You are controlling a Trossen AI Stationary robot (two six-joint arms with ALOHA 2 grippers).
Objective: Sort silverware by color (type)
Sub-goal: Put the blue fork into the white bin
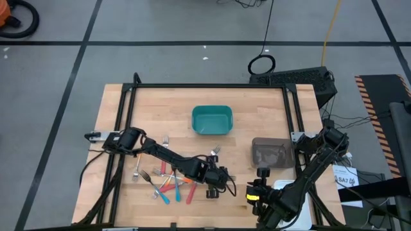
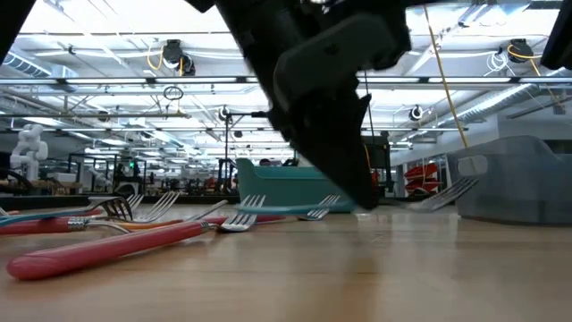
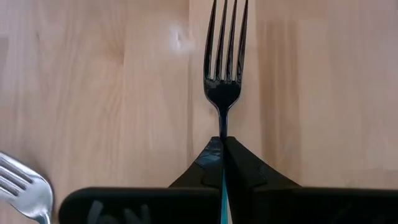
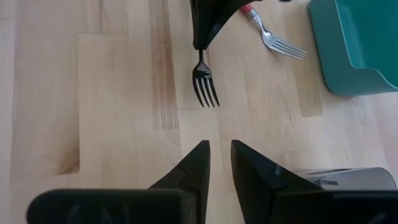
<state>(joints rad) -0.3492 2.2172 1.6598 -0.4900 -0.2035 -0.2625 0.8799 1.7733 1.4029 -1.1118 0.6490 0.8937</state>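
Note:
My left gripper [image 1: 221,178] reaches over the near middle of the table and is shut on a teal-handled fork [image 3: 223,81]; the tines stick out past its fingertips. Several more forks with red, orange and teal handles [image 1: 168,181] lie flat in a loose pile to its left, and they also show in the low view [image 2: 98,250]. My right gripper [image 4: 219,155] hovers just right of the left gripper, open by a narrow gap and touching nothing. It faces the held fork [image 4: 204,84]. My left gripper pinches the fork between its two fingers at the top of the teal handle [image 3: 222,183], just behind the metal neck [image 3: 222,127]. The fingers lie along the fork. The tines point straight out beyond the fingertips, low over the wood; whether they touch the table I cannot tell.
A teal bin [image 1: 212,120] stands at the far middle of the table. A grey bin [image 1: 271,153] sits to the right. One red-handled fork [image 4: 277,38] lies near the teal bin. A black frame edges the table.

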